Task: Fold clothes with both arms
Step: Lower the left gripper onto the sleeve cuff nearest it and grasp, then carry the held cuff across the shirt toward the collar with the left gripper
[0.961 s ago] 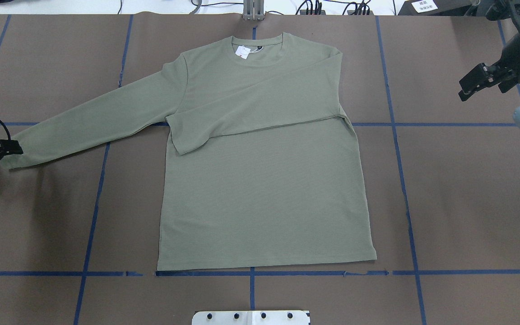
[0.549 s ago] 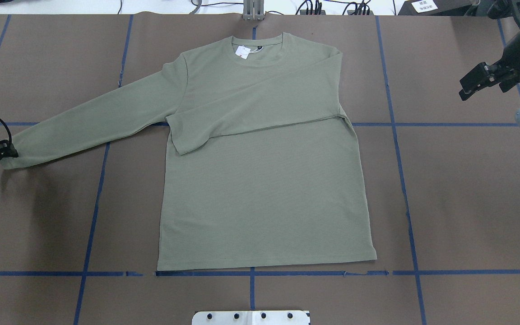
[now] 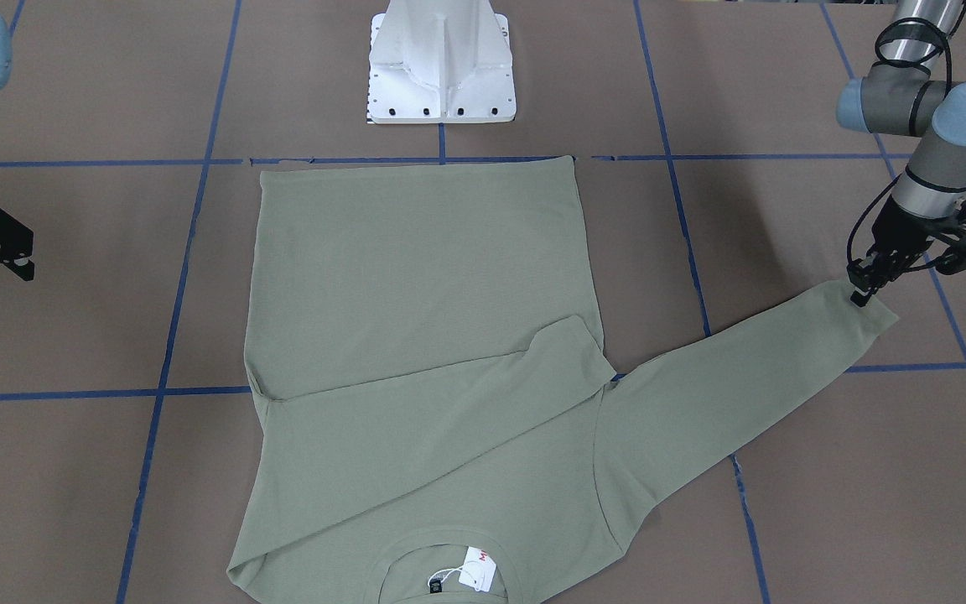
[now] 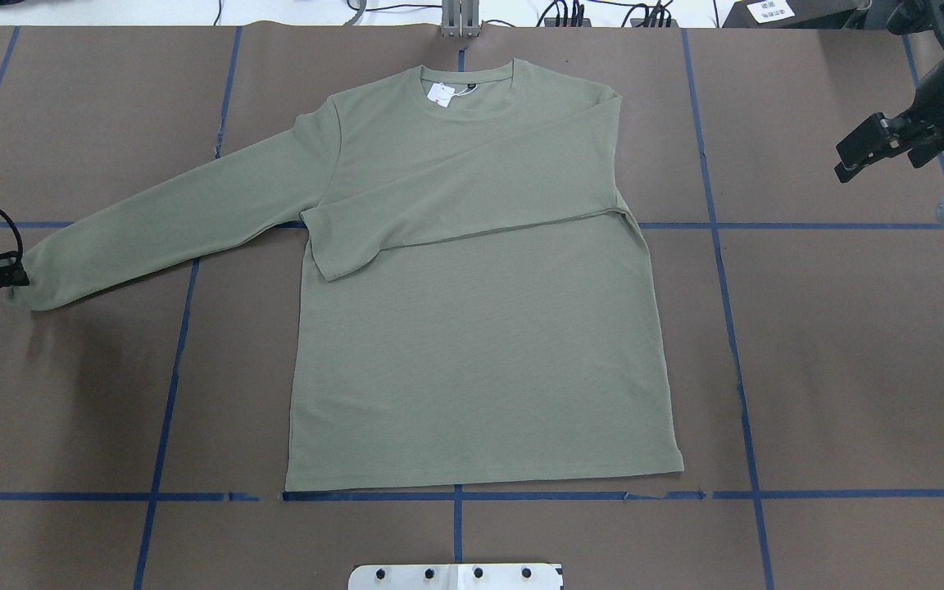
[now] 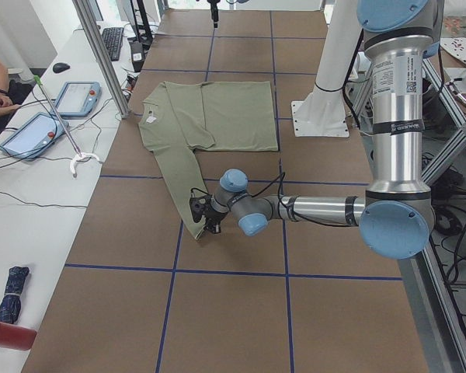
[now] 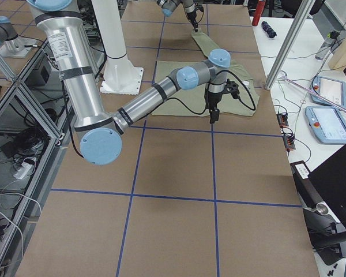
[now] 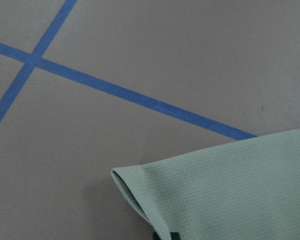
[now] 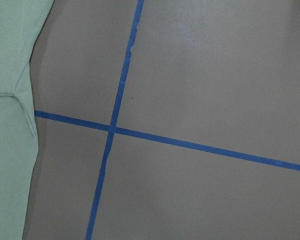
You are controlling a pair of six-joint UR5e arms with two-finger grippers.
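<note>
The sage-green long-sleeved shirt (image 4: pixel 480 344) lies flat, face up, with its white hang tag (image 4: pixel 441 94) at the neck. One sleeve is folded across the chest. The other sleeve (image 4: pixel 169 221) stretches out to the left. My left gripper (image 4: pixel 9 274) is shut on that sleeve's cuff (image 7: pixel 215 185) and holds it a little above the table; it also shows in the front-facing view (image 3: pixel 860 294). My right gripper (image 4: pixel 853 156) hangs empty, with its jaws apart, above bare table well to the right of the shirt. The right wrist view shows only the shirt's edge (image 8: pixel 10 75).
The table is brown with a grid of blue tape lines (image 4: pixel 734 328). The white pedestal base (image 3: pixel 441 67) stands just in front of the shirt's hem. Cables and a bracket (image 4: pixel 460 20) line the far edge. Tablets (image 5: pixel 31 132) lie on a side bench.
My left gripper has closed in on the cuff and raised it slightly, so the sleeve end has drawn in. My right gripper has not moved.
</note>
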